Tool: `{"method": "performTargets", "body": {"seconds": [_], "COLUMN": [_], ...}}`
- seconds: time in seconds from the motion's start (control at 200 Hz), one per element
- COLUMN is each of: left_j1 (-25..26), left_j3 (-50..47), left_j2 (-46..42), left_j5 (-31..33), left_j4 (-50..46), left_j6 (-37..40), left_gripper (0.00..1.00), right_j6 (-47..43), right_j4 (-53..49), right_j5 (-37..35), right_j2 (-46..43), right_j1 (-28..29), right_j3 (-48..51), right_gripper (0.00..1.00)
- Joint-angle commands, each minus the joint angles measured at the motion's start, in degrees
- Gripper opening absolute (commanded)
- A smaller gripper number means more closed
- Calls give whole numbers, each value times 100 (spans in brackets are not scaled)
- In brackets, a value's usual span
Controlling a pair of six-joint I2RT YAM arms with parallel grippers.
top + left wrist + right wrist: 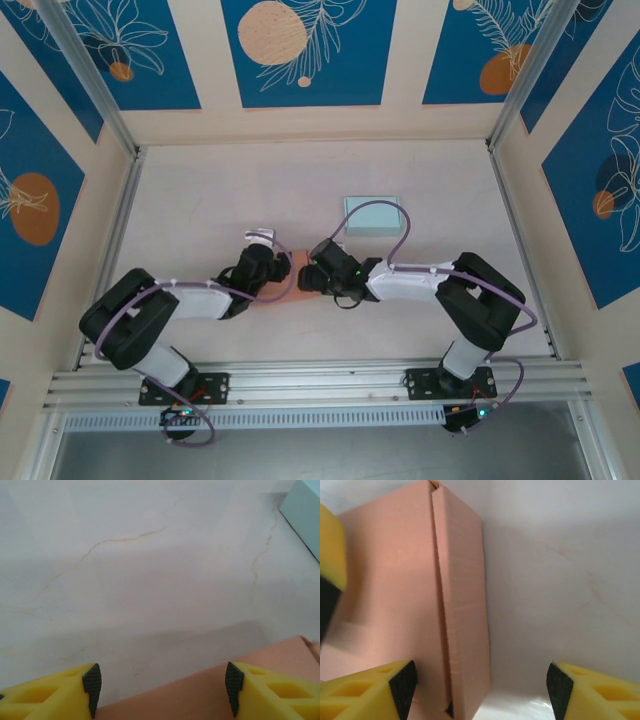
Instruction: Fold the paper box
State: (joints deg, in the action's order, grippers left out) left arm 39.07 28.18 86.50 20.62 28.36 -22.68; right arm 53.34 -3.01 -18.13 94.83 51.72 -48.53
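The paper box (291,283) is salmon-pink card, lying on the table between the two arms. Its folded flap and long seam run up the right wrist view, where the paper box (420,600) sits on the left. My right gripper (480,687) is open, its jaws wide, with the box's right edge between them and touching neither pad. My left gripper (162,690) is also open, and the box's pink surface (210,695) lies low between its fingers. From above, the left gripper (283,268) and right gripper (312,275) meet over the box.
A light blue box (372,217) lies flat just behind the right gripper, and its corner (306,510) shows at the top right of the left wrist view. A yellow finger of the left gripper (329,540) stands at the right wrist view's left edge. Aluminium rails border the table.
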Motion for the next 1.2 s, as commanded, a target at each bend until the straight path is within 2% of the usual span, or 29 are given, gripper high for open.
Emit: {"method": "performTargets", "body": {"seconds": [0.0, 0.145, 0.235, 0.37, 0.48, 0.575, 0.715, 0.8, 0.98, 1.09, 1.195], "left_j1": [-20, -157, -414, -1165, -1804, -2121, -2495, -2611, -2652, -2692, -2695], "left_j3": [302, 540, 553, 233, -158, -321, -391, -415, -332, -246, -111], "left_j2": [-401, -1184, -1660, -2217, -2450, -2409, -2013, -1769, -1300, -837, -417], "left_j5": [-652, -859, -960, -1931, -2656, -3050, -3553, -3836, -4005, -4252, -4469], "left_j4": [-1131, -2216, -2978, -3513, -3350, -3022, -2452, -2146, -1811, -1337, -965], "left_j6": [-115, -169, -305, -518, -677, -730, -941, -1112, -1228, -1459, -1680], "left_gripper": [71, 76, 81, 83, 80, 78, 67, 64, 61, 54, 49], "right_j6": [11, -32, -91, -495, -1050, -1648, -2457, -2998, -4358, -4928, -5250], "right_j4": [-95, -412, -544, -491, -562, -882, -1381, -1502, -1435, -1372, -1345], "right_j5": [124, -72, -271, -265, -344, -576, -1199, -1563, -2310, -3034, -3231], "right_j2": [232, 335, 331, 280, 167, 43, -146, -250, -182, 157, 432], "right_j1": [12, 121, 236, 319, 377, 471, 767, 1024, 1838, 2254, 2443], "right_j3": [71, -72, -113, -237, -501, -891, -1398, -1513, -1627, -1762, -1850], "right_gripper": [67, 65, 66, 67, 74, 80, 84, 83, 69, 68, 68]}}
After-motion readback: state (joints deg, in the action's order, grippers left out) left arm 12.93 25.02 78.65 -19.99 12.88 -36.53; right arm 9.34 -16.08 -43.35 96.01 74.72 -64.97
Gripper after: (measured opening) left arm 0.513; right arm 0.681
